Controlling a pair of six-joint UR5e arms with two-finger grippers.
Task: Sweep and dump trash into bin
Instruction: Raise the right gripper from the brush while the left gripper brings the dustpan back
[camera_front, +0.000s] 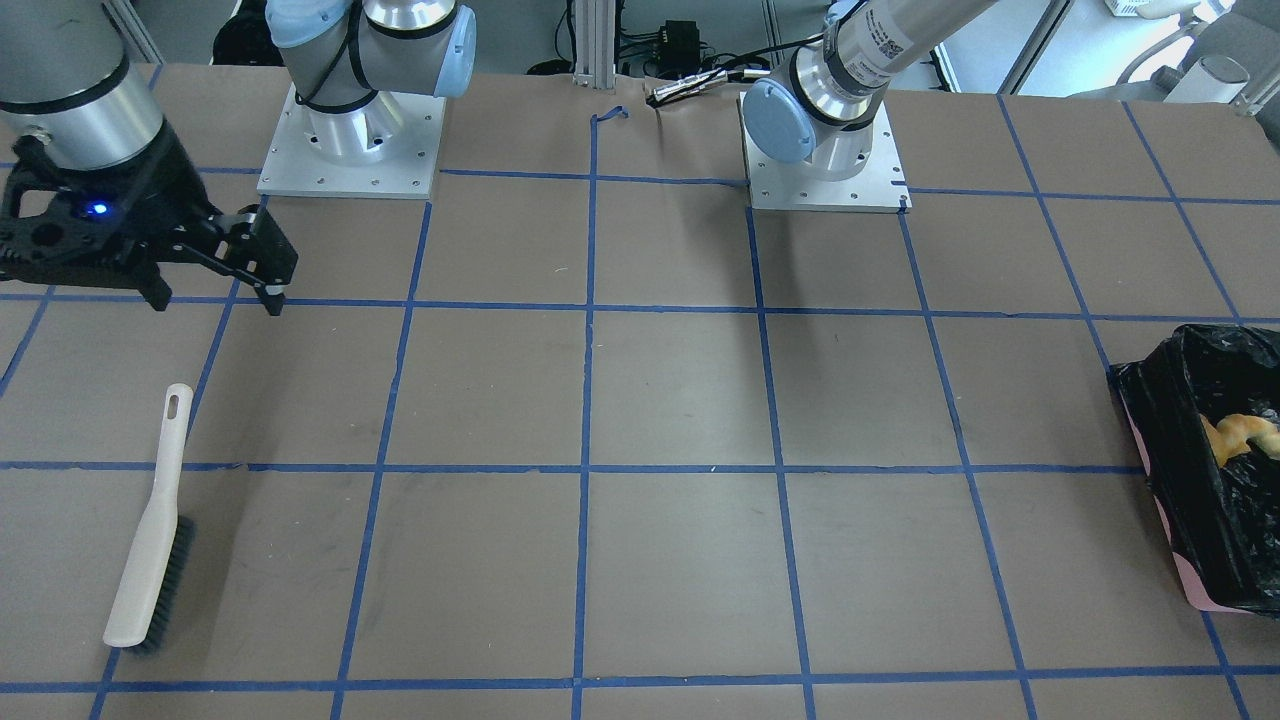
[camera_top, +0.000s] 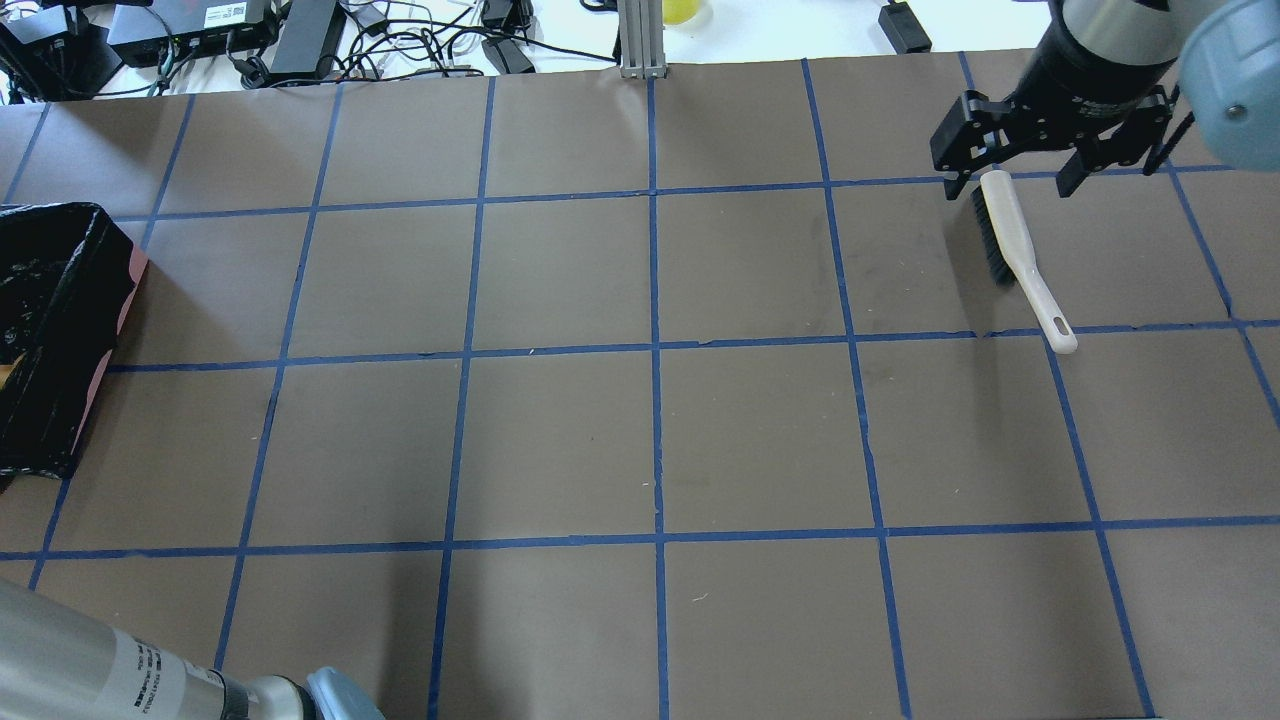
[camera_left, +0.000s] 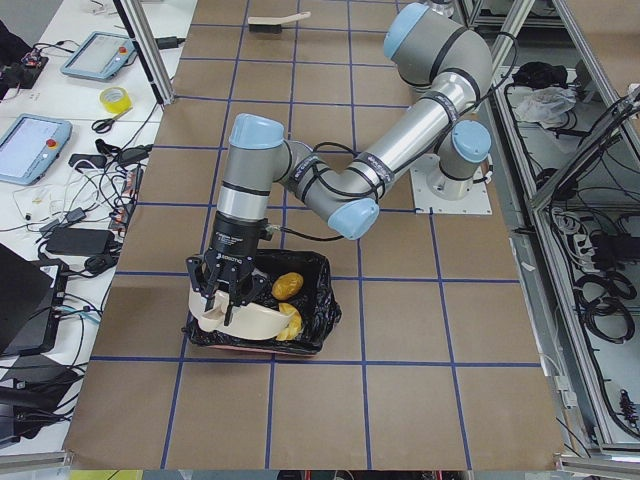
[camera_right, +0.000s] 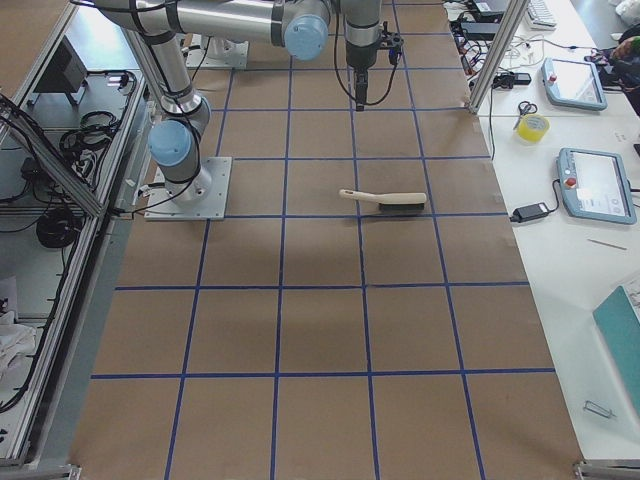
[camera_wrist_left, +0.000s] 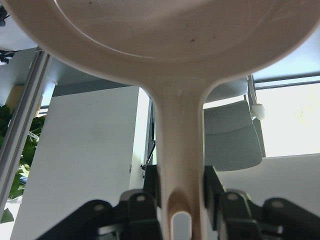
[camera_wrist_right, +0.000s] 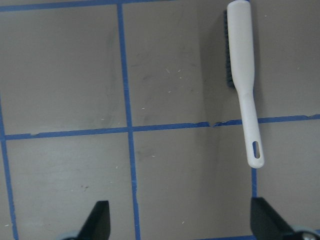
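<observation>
My left gripper is shut on the handle of a beige dustpan, holding it tilted over the bin. In the left wrist view my left gripper clamps the dustpan handle. The bin is pink with a black bag and stands at the table's end. An amber lump and a pale curved crescent lie inside it. The sponge wedge is hidden. My right gripper is open and empty above the table.
A white hand brush with dark bristles lies flat on the brown paper, just below my right gripper; it shows in the front view and the right wrist view. Blue tape lines grid the table. Arm bases stand at the back.
</observation>
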